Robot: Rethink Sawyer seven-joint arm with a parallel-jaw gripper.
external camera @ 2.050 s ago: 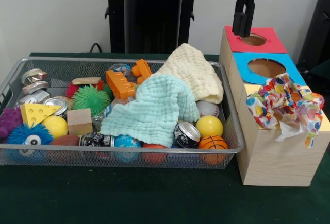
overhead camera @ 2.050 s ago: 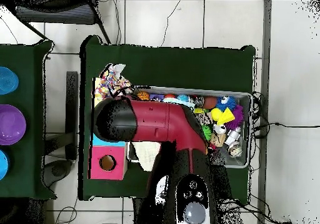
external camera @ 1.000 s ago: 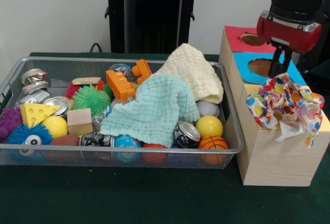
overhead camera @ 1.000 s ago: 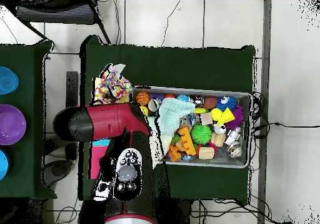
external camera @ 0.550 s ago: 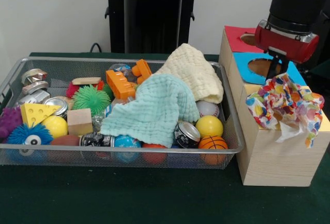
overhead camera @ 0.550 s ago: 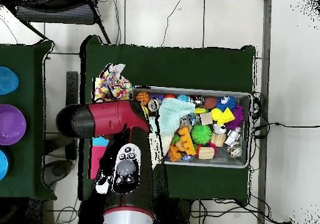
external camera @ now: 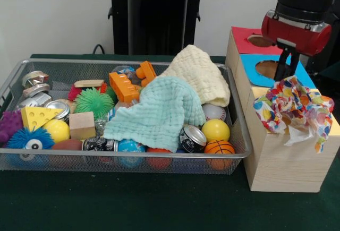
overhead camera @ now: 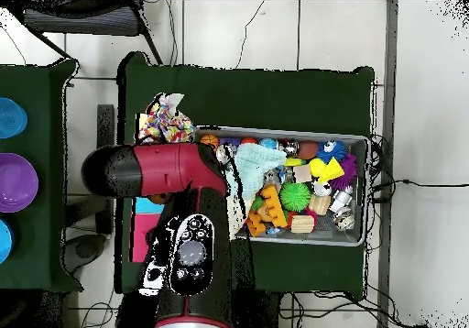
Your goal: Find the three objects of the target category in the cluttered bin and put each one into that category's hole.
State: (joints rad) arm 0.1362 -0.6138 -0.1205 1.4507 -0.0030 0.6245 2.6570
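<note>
The gripper (external camera: 285, 67), fingers' spacing impossible to tell, is hovering just behind the patterned cloth (external camera: 295, 110): probably light, floppy, best pinched at a raised fold.

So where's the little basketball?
In the front view the basketball sits in the wire bin's near right corner, just below a yellow ball and right of a crushed can.

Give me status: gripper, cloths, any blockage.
Gripper over blue hole, grip unclear. Colourful cloth draped over box's yellow section. Two cloths in bin, covering toys.
</note>
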